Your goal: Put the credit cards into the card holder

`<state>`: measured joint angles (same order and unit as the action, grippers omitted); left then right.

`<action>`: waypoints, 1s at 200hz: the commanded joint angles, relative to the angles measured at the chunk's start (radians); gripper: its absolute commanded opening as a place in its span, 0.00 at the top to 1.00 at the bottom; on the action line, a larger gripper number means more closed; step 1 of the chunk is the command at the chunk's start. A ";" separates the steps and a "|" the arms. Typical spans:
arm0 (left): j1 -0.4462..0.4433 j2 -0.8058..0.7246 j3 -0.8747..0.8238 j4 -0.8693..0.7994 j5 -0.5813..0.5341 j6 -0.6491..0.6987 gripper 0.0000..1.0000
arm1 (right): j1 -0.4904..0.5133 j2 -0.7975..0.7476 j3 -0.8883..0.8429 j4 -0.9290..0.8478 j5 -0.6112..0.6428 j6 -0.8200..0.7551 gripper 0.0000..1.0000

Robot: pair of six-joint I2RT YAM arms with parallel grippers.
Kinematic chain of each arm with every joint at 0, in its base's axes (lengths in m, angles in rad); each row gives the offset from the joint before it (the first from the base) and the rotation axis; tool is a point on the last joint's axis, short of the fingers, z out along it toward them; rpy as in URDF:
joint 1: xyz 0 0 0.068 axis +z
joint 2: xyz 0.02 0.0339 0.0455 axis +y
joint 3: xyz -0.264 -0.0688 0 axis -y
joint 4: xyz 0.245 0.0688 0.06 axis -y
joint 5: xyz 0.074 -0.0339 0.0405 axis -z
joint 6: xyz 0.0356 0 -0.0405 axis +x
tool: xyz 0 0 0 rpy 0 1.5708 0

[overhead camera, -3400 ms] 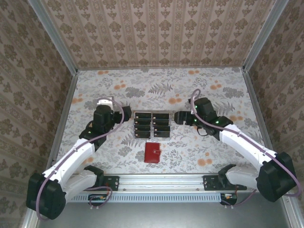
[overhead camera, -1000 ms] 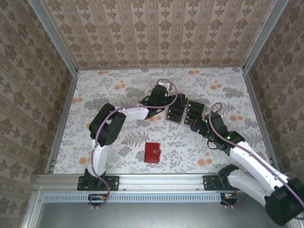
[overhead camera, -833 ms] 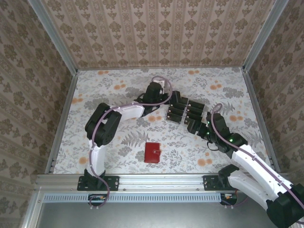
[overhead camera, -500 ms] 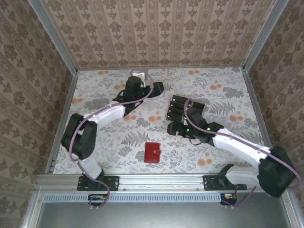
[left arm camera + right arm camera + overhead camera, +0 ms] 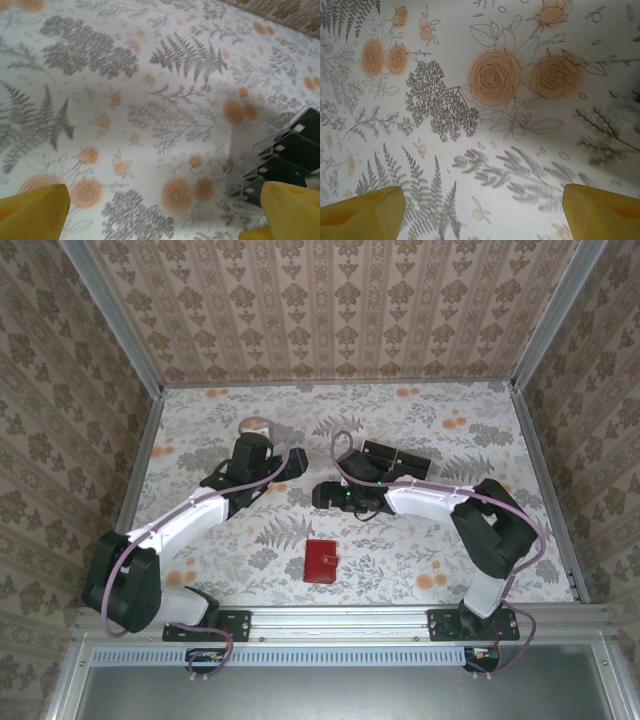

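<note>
Both empty and wide open, left end effector (image 5: 297, 463) and right end effector (image 5: 319, 494) are hovering beyond card holder (image 5: 321, 562), likely targeting credit cards (image 5: 396, 456).

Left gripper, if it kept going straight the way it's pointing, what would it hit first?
Probably the bare flowered tablecloth, though depth is unclear. The left gripper is open, tilted down at it; the credit cards lie off to the right in its wrist view.
</note>
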<state>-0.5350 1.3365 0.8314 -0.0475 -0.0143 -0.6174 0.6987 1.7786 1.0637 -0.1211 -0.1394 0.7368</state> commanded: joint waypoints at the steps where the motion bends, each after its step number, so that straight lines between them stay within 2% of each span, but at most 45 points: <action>1: 0.010 -0.062 -0.037 -0.044 -0.031 -0.027 0.00 | 0.005 0.062 0.065 0.017 0.002 0.009 0.17; 60: 0.017 -0.149 -0.101 -0.086 -0.040 -0.029 0.00 | -0.054 0.130 0.116 0.014 0.113 0.006 0.18; 131: 0.015 -0.193 -0.168 -0.084 -0.016 -0.051 0.00 | -0.161 0.136 0.147 0.004 0.172 -0.004 0.19; 169: 0.014 -0.213 -0.189 -0.092 -0.018 -0.050 0.00 | -0.182 0.101 0.156 -0.006 0.052 -0.065 0.19; 200: 0.013 -0.231 -0.198 -0.120 -0.008 -0.039 0.00 | -0.142 0.009 0.145 -0.076 -0.049 -0.113 0.19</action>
<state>-0.5274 1.1366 0.6487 -0.1329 -0.0307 -0.6525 0.5201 1.8835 1.1851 -0.1230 -0.0879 0.6842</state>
